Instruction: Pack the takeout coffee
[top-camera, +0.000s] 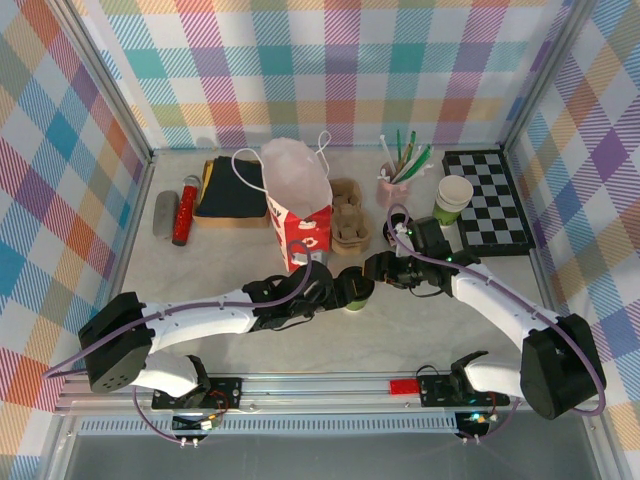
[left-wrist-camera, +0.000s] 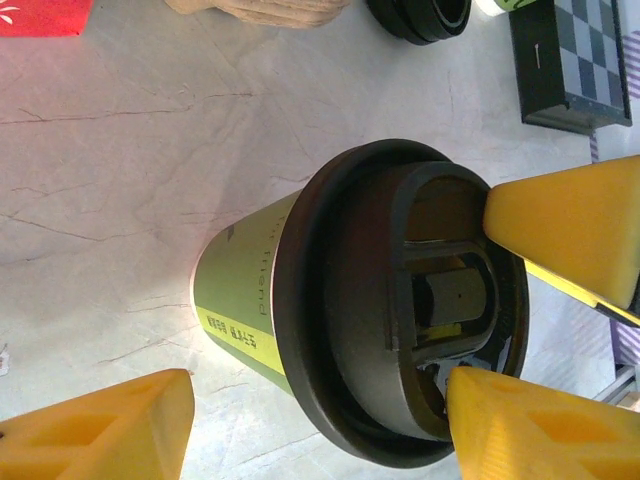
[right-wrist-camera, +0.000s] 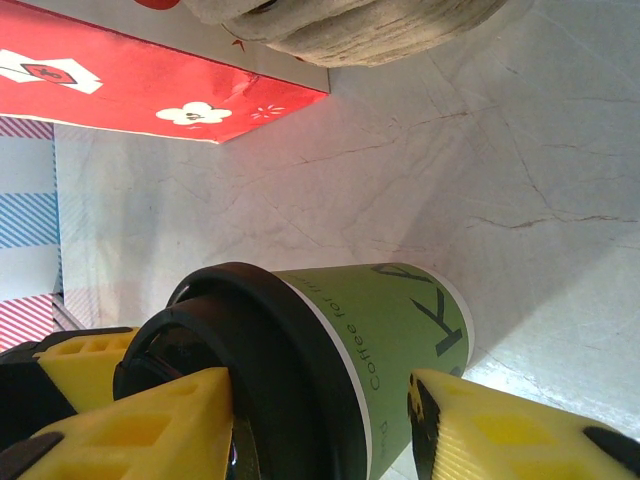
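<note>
Checked cloth in pastel colours walls off three sides of a pale, veined worktop (top-camera: 200, 290). Toward the far edge, about midway along it, stands a red-and-white paper bag (top-camera: 297, 228). Its mouth is open and a pale pink liner (top-camera: 293, 165) billows out of the top. Just right of the bag sits a brown pulp cup carrier (top-camera: 347, 215). Farther right along the far edge, a pink cup (top-camera: 388, 190) holds white and green straws (top-camera: 408, 158). Beside it a white-rimmed cup (top-camera: 453, 200) with a green band stands open-topped, next to a black-and-white chequered board (top-camera: 490, 200). Near the far left corner lie a black folded cloth (top-camera: 230, 187), a red tube (top-camera: 184, 212) and a grey bar (top-camera: 164, 213).

The takeout coffee (top-camera: 357, 290) stands upright about the middle of the worktop, on the near side of the bag and the carrier, with its black lid on and its green band showing. My arms reach it from both sides. My left fingers (left-wrist-camera: 100, 435) are spread wide with the cup between them. One hangs clear of the green wall, with bare worktop showing in the gap, and the other sits at the rim of the lid. My right fingers (right-wrist-camera: 140, 425) are parted around the same cup, one lying over the lid's top and the other beside the lid's rim. Whether they press on it, I cannot tell. From the left wrist, one right finger overlaps the lid's edge.
</note>
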